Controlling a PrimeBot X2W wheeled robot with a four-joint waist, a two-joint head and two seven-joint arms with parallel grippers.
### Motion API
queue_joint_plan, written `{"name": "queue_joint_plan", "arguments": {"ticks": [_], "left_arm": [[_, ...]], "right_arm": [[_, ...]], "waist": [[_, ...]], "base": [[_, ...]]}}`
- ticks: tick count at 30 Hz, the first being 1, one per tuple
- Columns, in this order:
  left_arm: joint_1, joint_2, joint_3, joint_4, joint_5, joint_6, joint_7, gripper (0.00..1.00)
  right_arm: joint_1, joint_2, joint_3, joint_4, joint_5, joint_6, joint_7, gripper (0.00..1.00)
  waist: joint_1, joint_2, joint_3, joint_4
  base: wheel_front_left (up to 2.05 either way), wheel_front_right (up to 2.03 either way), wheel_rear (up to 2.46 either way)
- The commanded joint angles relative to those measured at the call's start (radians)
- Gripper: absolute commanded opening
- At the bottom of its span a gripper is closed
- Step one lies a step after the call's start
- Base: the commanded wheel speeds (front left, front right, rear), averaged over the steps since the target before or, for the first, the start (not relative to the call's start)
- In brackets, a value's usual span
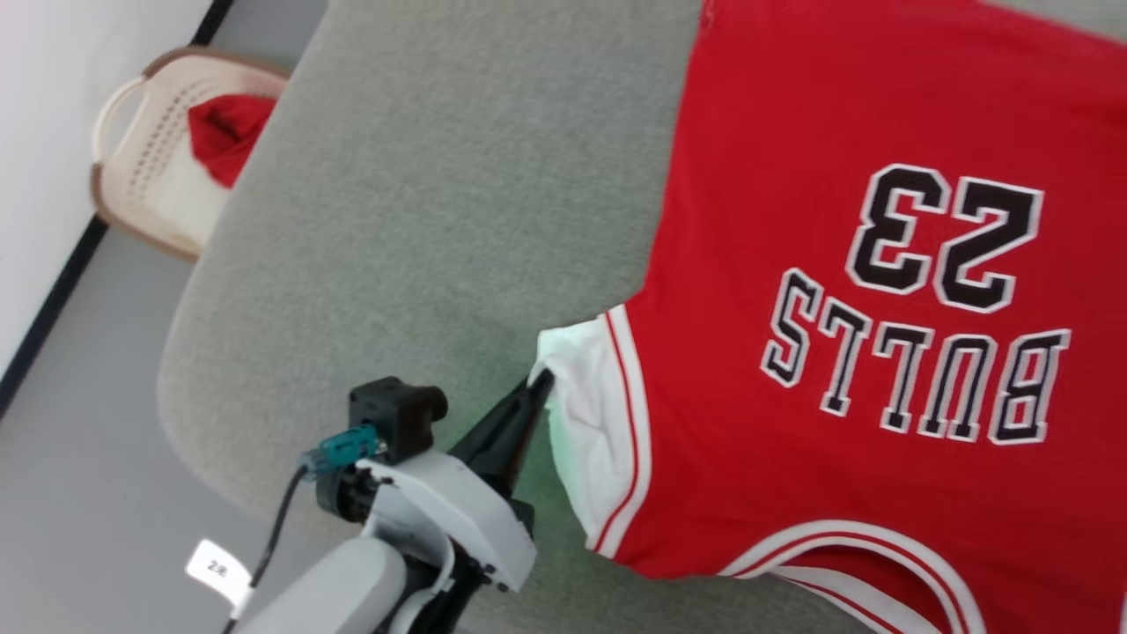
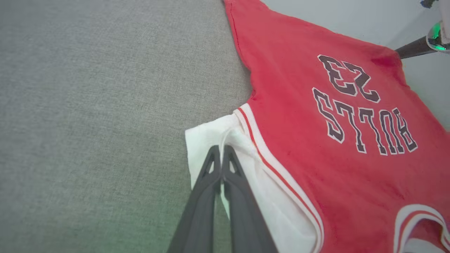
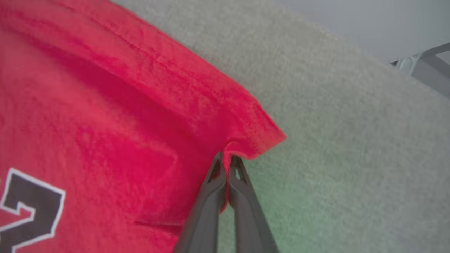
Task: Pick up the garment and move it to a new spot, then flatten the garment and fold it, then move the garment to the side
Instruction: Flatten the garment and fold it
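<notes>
The garment (image 1: 845, 264), a red jersey with a black "23" and "BULLS", lies spread face up on the grey padded table (image 1: 423, 194), filling the right of the head view. My left gripper (image 1: 539, 380) is shut on the edge of its white sleeve (image 1: 590, 414); in the left wrist view the two dark fingers (image 2: 222, 154) pinch that sleeve (image 2: 211, 137). In the right wrist view my right gripper (image 3: 226, 158) is shut on a red bottom corner of the garment (image 3: 260, 140), which puckers at the fingertips. The other arm's dark finger (image 2: 411, 51) shows at the garment's far corner.
A beige perforated basket (image 1: 150, 150) holding a plain red cloth bundle (image 1: 227, 132) stands on the floor beyond the table's left edge. A black baseboard line runs along the white wall at left. Bare table surface stretches left of the garment.
</notes>
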Motion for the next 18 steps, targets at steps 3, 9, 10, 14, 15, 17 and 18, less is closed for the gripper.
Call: {"name": "queue_joint_plan", "arguments": {"ticks": [3, 9, 10, 14, 15, 17, 18], "left_arm": [[0.023, 0.026, 0.014, -0.007, -0.009, 0.016, 0.005, 0.00], [0.050, 0.076, 0.038, -0.037, -0.019, 0.039, 0.019, 0.00], [0.055, 0.082, 0.040, -0.043, -0.020, 0.043, 0.022, 0.00], [0.074, 0.112, 0.054, -0.070, -0.026, 0.062, 0.030, 0.00], [0.079, 0.118, 0.055, -0.075, -0.028, 0.067, 0.031, 0.00], [0.086, 0.130, 0.060, -0.089, -0.027, 0.073, 0.036, 0.00], [0.090, 0.135, 0.063, -0.096, -0.028, 0.080, 0.038, 0.00]], "right_arm": [[0.086, -0.034, 0.028, -0.096, 0.085, 0.000, 0.020, 0.00], [0.263, -0.104, 0.016, -0.313, 0.228, 0.000, 0.020, 0.00], [0.292, -0.116, 0.006, -0.344, 0.245, 0.000, 0.022, 0.00], [0.419, -0.138, -0.043, -0.464, 0.299, 0.000, 0.027, 0.00], [0.449, -0.142, -0.056, -0.493, 0.308, 0.000, 0.028, 0.00], [0.520, -0.148, -0.093, -0.544, 0.324, 0.000, 0.033, 0.00], [0.556, -0.147, -0.114, -0.569, 0.327, 0.000, 0.033, 0.00]], "waist": [[0.0000, 0.0000, -0.071, -0.081], [0.0000, 0.0000, -0.118, -0.151], [0.0000, 0.0000, -0.123, -0.161], [0.0000, 0.0000, -0.143, -0.204], [0.0000, 0.0000, -0.147, -0.213], [0.0000, 0.0000, -0.155, -0.229], [0.0000, 0.0000, -0.158, -0.236]], "base": [[0.00, 0.00, 0.00], [0.00, 0.00, 0.00], [0.00, 0.00, 0.00], [0.00, 0.00, 0.00], [0.00, 0.00, 0.00], [0.00, 0.00, 0.00], [0.00, 0.00, 0.00]]}}
